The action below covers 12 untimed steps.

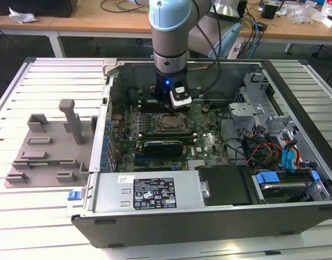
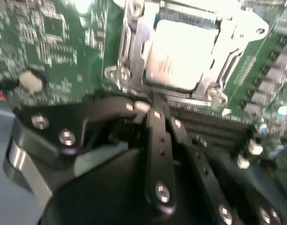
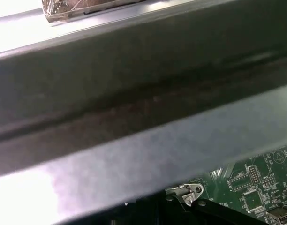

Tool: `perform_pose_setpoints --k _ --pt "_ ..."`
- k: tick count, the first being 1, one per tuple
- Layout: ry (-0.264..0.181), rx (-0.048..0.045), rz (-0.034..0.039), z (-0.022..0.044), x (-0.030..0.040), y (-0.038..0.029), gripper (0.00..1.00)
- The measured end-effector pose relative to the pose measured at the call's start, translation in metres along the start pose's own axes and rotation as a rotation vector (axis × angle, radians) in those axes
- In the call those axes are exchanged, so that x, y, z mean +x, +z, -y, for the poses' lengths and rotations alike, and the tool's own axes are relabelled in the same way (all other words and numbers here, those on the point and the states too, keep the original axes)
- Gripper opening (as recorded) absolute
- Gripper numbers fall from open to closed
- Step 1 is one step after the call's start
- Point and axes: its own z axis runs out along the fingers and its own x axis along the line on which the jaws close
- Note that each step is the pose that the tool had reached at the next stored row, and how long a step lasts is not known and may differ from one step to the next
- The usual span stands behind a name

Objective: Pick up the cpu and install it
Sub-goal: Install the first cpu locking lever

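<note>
1. The cpu (image 2: 181,54) lies flat in the socket frame (image 2: 134,42) on the green motherboard (image 2: 54,42) in the second wrist view, its silvery top facing up.
2. The gripper (image 2: 155,110) hangs just beside the socket's near edge; its black fingers (image 2: 160,154) are drawn narrowly together with nothing between them.
3. In the exterior view the arm (image 1: 168,32) reaches down into the open computer case (image 1: 209,216), over the socket (image 1: 170,123) near the board's middle.
4. A gray fixture tray (image 1: 44,157) sits on the slatted tabletop (image 1: 25,216), outside the case on the exterior view's left.
</note>
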Motion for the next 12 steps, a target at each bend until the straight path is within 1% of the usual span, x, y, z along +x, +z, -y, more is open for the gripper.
perform_pose_setpoints --k 2,7,8,9,10,11,12 --pt "0.000 -0.0003 0.0001 -0.0001 0.0000 -0.0008 0.11" --pt "0.000 0.0000 0.0001 -0.0019 -0.0008 -0.0136 0.11" --pt "0.000 0.0015 0.0007 -0.0026 -0.0012 -0.0183 0.11" --pt "-0.001 0.0163 0.0043 -0.0030 -0.0015 -0.0209 0.11" --pt "-0.002 0.0364 0.0087 -0.0030 -0.0018 -0.0218 0.11" --pt "-0.004 0.0597 0.0148 -0.0028 -0.0020 -0.0221 0.11" --pt "-0.005 0.0714 0.0182 -0.0023 -0.0021 -0.0222 0.11"
